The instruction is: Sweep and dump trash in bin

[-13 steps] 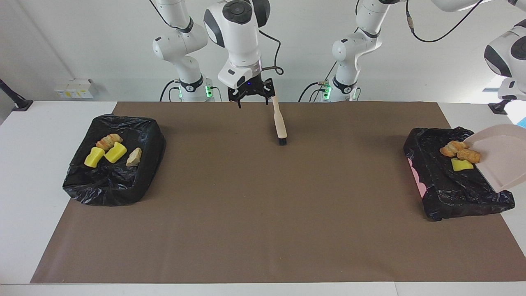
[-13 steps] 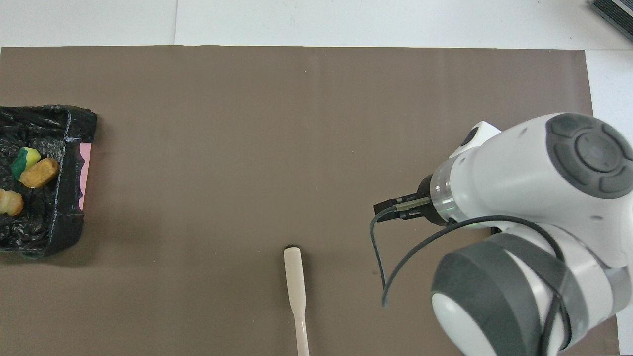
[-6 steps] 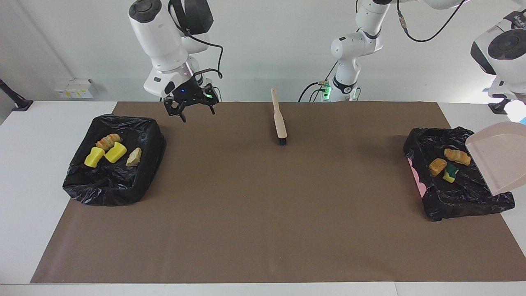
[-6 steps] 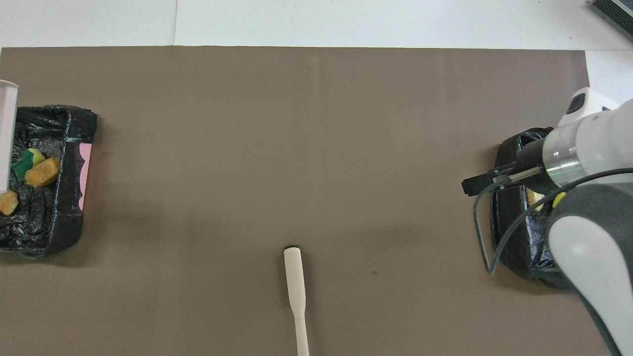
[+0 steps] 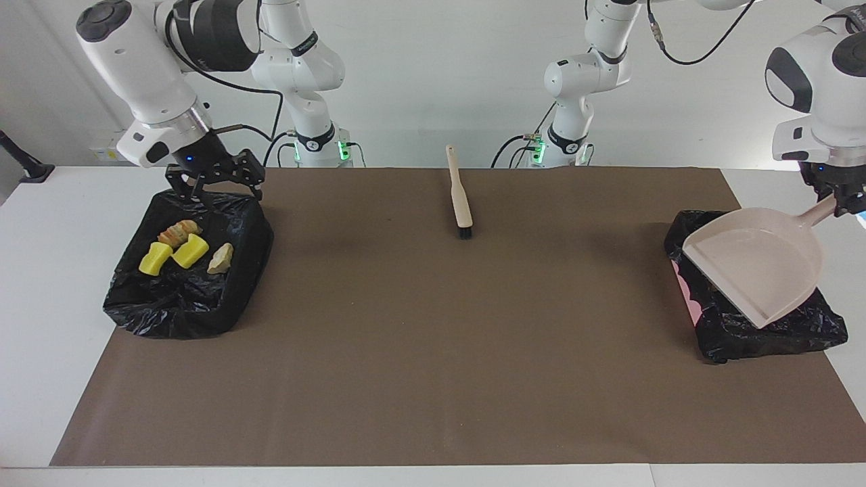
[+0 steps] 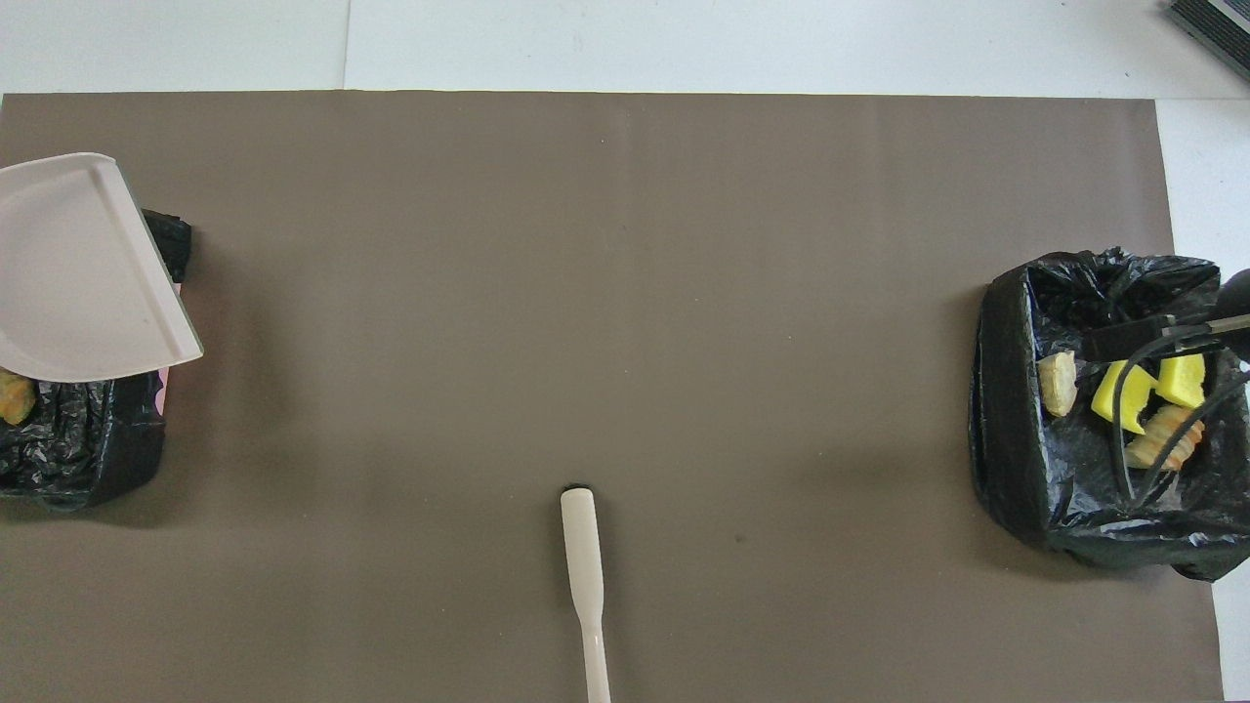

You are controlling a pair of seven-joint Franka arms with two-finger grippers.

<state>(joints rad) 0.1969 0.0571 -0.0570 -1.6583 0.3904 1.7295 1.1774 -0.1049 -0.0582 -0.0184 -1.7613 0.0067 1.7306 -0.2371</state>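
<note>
Facing view: right gripper [image 5: 215, 181], jaws spread empty, above binned trash [image 5: 181, 248]; left gripper [image 5: 841, 197] clamps dustpan [image 5: 758, 264].

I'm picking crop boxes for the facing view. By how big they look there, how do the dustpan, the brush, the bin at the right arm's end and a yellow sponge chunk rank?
1. bin at the right arm's end
2. dustpan, raised toward the camera, so its true rank is unsure
3. brush
4. yellow sponge chunk

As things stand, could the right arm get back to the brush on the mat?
Probably yes. The right tool is open and carries nothing, over the rim of the bin at its own end. The brush lies alone on the mat with nothing between them.
</note>
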